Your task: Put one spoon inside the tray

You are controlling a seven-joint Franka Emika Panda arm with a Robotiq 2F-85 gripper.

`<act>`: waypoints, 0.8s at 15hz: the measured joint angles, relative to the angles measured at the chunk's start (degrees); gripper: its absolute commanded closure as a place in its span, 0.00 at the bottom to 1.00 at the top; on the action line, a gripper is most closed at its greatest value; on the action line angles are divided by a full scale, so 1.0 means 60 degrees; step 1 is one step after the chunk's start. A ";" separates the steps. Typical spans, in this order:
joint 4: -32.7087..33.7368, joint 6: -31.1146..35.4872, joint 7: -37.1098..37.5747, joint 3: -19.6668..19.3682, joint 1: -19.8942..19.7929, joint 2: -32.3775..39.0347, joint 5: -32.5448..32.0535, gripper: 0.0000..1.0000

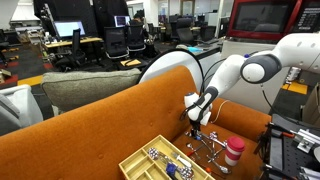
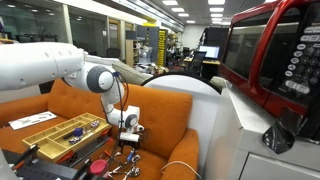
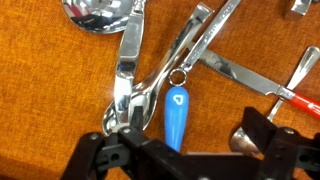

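Observation:
Several loose pieces of metal cutlery (image 3: 190, 55) lie in a pile on the orange couch seat. Among them are a spoon (image 3: 128, 100), a big spoon bowl (image 3: 100, 15) and a blue-handled utensil (image 3: 176, 115). My gripper (image 3: 197, 128) is open just above the pile. The blue handle lies between its fingers, the spoon bowl is by one finger, and another spoon bowl (image 3: 240, 140) is by the other. In both exterior views the gripper (image 1: 200, 112) (image 2: 128, 126) hangs over the pile (image 1: 207, 150) (image 2: 122, 165). The pale yellow tray (image 1: 135, 163) (image 2: 53, 143) lies beside the pile and holds some items.
A red-lidded white cup (image 1: 233, 150) stands on the seat right next to the cutlery pile. The orange couch back (image 1: 110, 125) rises behind the tray. A red-framed microwave oven (image 2: 270, 60) stands close beside the couch.

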 measured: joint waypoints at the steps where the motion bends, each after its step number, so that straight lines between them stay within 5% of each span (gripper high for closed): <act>1: -0.0004 0.0000 0.0000 0.0016 -0.0012 0.0000 0.0012 0.00; 12: -0.0491 0.0009 0.0002 0.0147 -0.0503 0.0021 0.0440 0.00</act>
